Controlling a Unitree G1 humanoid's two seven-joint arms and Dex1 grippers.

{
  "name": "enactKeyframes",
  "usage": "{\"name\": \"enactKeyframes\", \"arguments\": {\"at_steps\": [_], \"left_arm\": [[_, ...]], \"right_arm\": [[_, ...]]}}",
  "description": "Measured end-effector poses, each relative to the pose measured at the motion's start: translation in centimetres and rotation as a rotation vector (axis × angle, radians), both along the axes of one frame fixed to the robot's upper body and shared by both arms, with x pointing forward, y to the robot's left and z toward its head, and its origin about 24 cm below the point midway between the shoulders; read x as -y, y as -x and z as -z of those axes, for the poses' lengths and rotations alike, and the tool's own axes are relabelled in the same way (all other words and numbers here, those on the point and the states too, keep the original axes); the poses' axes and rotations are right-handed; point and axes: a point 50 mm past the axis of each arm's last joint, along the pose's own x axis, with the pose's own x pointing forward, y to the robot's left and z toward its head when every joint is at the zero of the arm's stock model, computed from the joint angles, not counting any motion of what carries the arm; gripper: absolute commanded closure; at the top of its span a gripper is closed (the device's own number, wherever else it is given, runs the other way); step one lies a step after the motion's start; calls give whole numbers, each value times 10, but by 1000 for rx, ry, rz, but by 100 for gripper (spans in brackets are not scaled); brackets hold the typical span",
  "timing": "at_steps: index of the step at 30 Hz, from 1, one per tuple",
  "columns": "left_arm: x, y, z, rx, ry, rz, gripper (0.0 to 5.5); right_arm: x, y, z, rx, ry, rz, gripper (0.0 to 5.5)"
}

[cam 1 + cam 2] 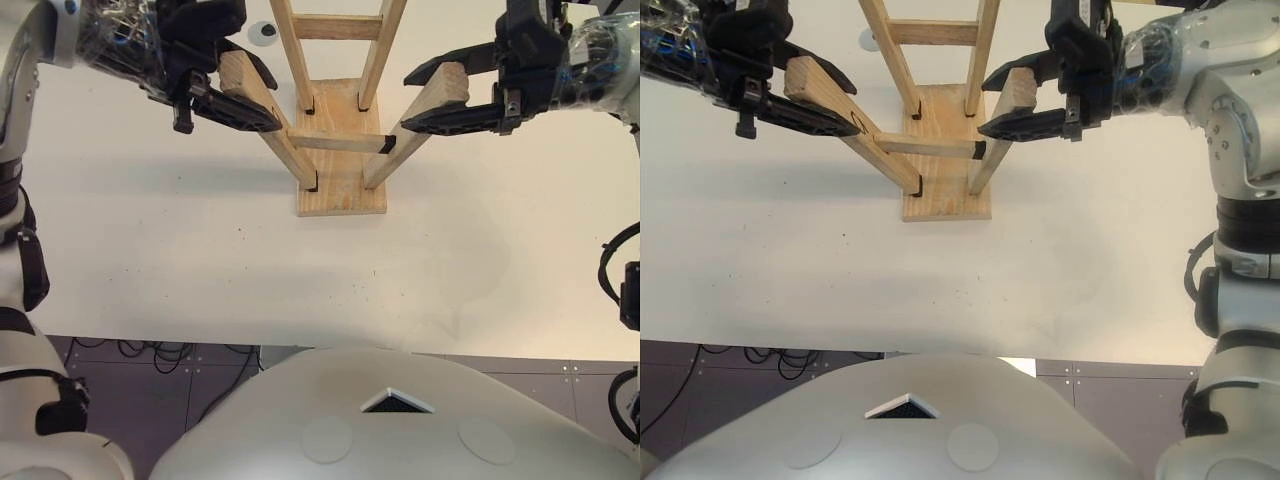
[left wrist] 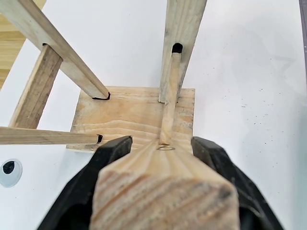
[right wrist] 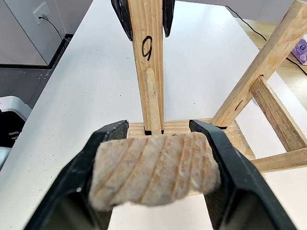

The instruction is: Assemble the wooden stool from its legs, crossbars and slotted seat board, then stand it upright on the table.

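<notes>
The wooden stool stands upside down, its slotted seat board (image 1: 340, 195) flat on the white table and its legs pointing up. A near crossbar (image 1: 335, 141) joins the two front legs, and a far crossbar (image 1: 338, 27) joins the back pair. My left gripper (image 1: 262, 100) is shut on the top end of the front left leg (image 1: 285, 150). My right gripper (image 1: 420, 100) is shut on the top end of the front right leg (image 1: 385, 160). In the wrist views each leg end (image 2: 163, 191) (image 3: 153, 167) sits between black fingers (image 2: 110, 151) (image 3: 206, 139), with the seat board (image 2: 129, 112) below.
A small white disc with a dark centre (image 1: 263, 32) lies on the table just left of the stool's back legs. The table's front edge (image 1: 300, 342) runs across below, with cables on the floor under it.
</notes>
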Motion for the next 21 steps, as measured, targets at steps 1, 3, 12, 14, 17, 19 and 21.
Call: {"name": "enactKeyframes", "arguments": {"at_steps": [1, 3, 12, 14, 17, 19, 21], "left_arm": [[2, -1, 3, 3, 6, 4, 348], [2, -2, 2, 15, 10, -7, 348], [7, -11, 7, 27, 40, -51, 348], [6, -12, 8, 22, 43, -53, 348], [6, -15, 8, 8, 49, -62, 348], [6, -17, 5, 17, 53, -69, 348], [5, -20, 5, 17, 55, -87, 348]], "right_arm": [[-6, -2, 3, -20, -32, -10, 248], [-5, -5, 1, -24, -39, 6, 203], [4, -17, -56, -72, -362, 58, 182], [13, -22, -66, -64, -413, 115, 200], [18, -39, -72, 56, -435, 372, 251], [7, -41, -79, 293, -304, 534, 287], [-27, -29, -79, 573, -160, 572, 321]]}}
